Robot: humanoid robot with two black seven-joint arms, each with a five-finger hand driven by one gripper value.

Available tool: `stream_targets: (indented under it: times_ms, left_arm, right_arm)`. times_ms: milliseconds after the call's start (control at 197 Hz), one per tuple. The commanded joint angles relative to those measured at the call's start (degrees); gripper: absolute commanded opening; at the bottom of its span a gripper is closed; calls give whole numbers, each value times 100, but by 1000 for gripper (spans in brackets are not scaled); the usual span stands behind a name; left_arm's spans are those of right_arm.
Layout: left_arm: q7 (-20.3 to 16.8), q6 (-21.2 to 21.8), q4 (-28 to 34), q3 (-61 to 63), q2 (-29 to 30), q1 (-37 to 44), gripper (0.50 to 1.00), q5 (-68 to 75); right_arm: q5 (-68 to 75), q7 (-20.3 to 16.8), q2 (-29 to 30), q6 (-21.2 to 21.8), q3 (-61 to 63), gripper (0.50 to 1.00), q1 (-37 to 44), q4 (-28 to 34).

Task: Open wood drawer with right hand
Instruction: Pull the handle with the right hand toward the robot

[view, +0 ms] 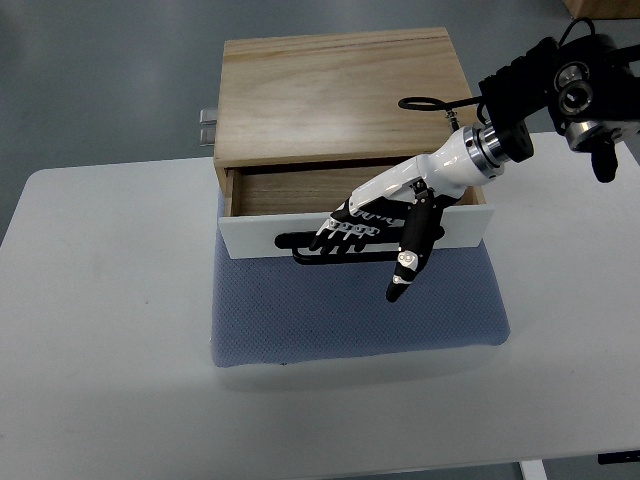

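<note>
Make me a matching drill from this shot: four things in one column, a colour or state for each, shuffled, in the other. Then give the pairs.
Things:
1. right hand
2. drawer front
3. mat
4. wooden cabinet

Descriptions:
A. blue, lying on the table under the drawer
B. white panel, pulled partly out
C. light wood, top bare
D. fingers hooked on the black handle

Pairs: 1-D, 2-B, 3-A, 4-C

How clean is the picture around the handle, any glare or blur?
Top view: even light, no glare; the right hand and black handle on the white drawer front look sharp; black fingers against black handle blur their outlines.
</note>
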Motion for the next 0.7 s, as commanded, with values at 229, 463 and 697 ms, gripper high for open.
stream_targets:
  times_ms: [229,463,697]
  left_arm:
    - [0,0,0,0,0,0,1000,-2]
    - [0,0,0,0,0,0,1000,-2]
    - [0,0,0,0,0,0,1000,-2]
  right_arm:
    - [35,13,8,-1,-23,940,-9,57]
    - [26,-5,-10,-1,-41,940,26,39]
    - [26,-31,-71,-188,-67,940,105,31]
